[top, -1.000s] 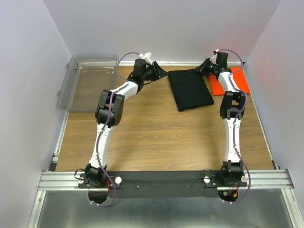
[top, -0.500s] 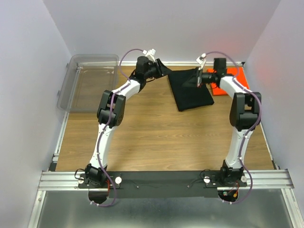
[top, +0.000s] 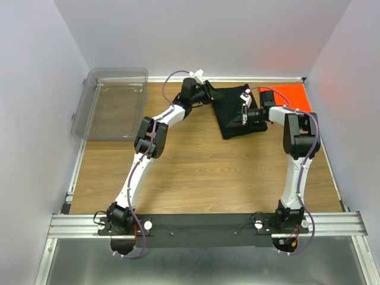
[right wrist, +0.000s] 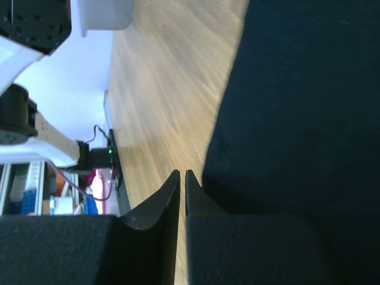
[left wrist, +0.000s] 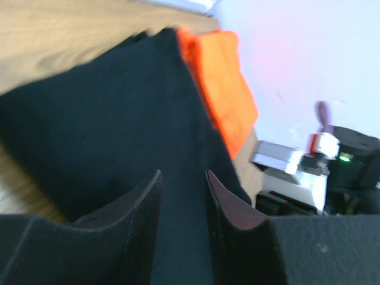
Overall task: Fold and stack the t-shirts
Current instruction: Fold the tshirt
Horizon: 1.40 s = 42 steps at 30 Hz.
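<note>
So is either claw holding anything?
The left gripper is partly open over the black shirt at its far left corner. The right gripper is closed over its near left part; a grip there cannot be told.

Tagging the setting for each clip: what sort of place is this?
Probably a lab robot cell: a wooden table boxed in by plain white walls, two arms bolted to an aluminium rail, a clear bin.

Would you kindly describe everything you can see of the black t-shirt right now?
The black t-shirt is soft cloth folded into a rough rectangle, lying flat on the wooden table near its far edge. No logo shows. The orange t-shirt lies beside its right edge. The left gripper is at its far-left corner, the right gripper over its near left part; whether the right one grips it is unclear.
</note>
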Each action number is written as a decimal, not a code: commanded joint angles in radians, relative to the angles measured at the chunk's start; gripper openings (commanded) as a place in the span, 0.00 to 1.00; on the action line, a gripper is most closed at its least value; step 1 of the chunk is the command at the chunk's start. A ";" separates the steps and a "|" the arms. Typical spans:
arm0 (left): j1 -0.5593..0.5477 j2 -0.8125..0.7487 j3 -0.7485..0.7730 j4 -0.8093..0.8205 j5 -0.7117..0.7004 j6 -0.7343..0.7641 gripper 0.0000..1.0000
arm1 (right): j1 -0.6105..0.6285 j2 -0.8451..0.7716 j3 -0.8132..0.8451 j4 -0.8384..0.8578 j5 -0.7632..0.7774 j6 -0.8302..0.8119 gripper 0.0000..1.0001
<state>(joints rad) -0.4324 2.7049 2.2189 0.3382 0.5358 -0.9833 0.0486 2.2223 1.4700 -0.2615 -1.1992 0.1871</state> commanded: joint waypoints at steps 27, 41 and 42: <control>0.061 0.061 0.133 -0.068 0.023 -0.123 0.42 | -0.006 -0.142 0.087 -0.205 0.061 -0.092 0.34; 0.066 -0.972 -0.733 0.060 -0.431 0.469 0.72 | -0.044 -0.542 -0.272 -0.266 0.704 -0.016 0.83; 0.066 -1.031 -0.795 0.080 -0.474 0.475 0.75 | -0.067 -0.553 -0.304 -0.245 0.701 0.017 0.84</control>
<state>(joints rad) -0.3725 1.8515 1.6238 0.3218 0.2646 -0.6559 0.0277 1.6604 1.2762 -0.4881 -0.7181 0.0952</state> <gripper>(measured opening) 0.732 0.822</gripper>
